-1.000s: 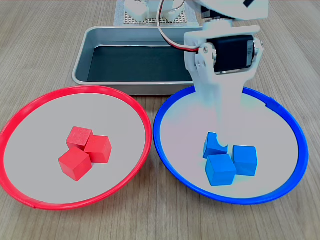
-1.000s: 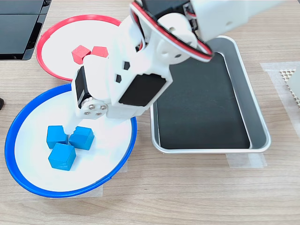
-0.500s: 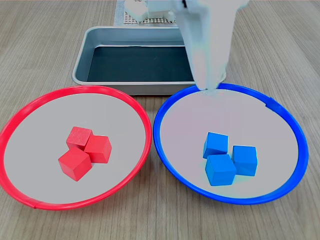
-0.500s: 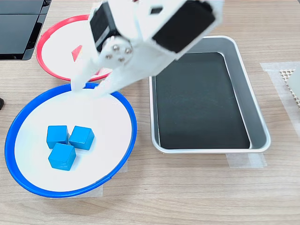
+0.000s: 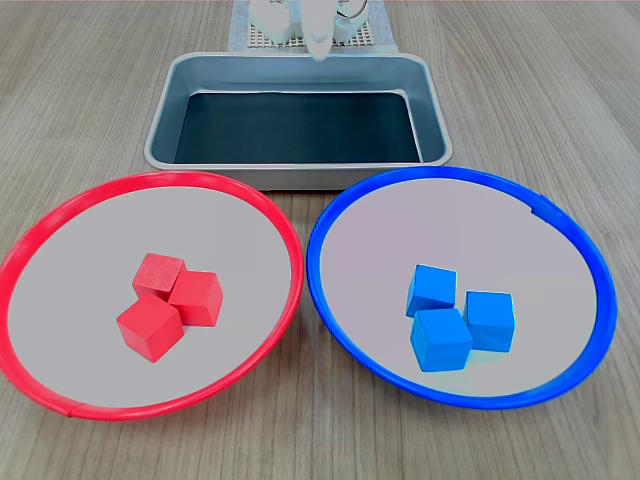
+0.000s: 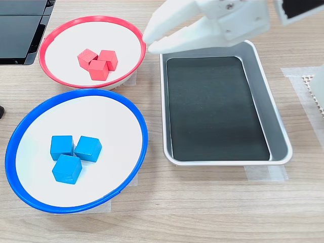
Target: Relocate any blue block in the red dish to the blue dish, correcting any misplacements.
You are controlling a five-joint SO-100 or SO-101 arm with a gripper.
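**Blue blocks grouped in the blue dish; pincer raised and empty**

The blue block [image 5: 431, 290] nearest the centre of the blue dish [image 5: 340, 290] lies against two other blue cubes [image 5: 440, 339] [image 5: 490, 320], the three forming a tight cluster on the pale grey floor of the dish, toward the first exterior view's right. In the second exterior view the same cluster [image 6: 87, 148] sits near the centre of the blue dish [image 6: 143, 136]. The red dish [image 5: 60, 400] holds three red cubes [image 5: 168, 304] pressed together near its centre; no blue is seen in it. The two dishes stand side by side on the wooden bench [image 5: 560, 110], their rims just beside each other. A rectangular metal tray [image 5: 300, 70] with a dark floor stands beyond them in the first exterior view, and to the second exterior view's right of them [image 6: 281, 131].

The pincer [image 6: 152, 41] hangs in the air above the tray's upper left corner in the second exterior view, close to the red dish [image 6: 43, 55]. Its two white fingers [image 6: 172, 15] converge toward their tips with nothing between them; the gap there appears narrow, though motion blur leaves its width uncertain. In the first exterior view only a blurred white tip [image 5: 318, 40] shows at the top edge.
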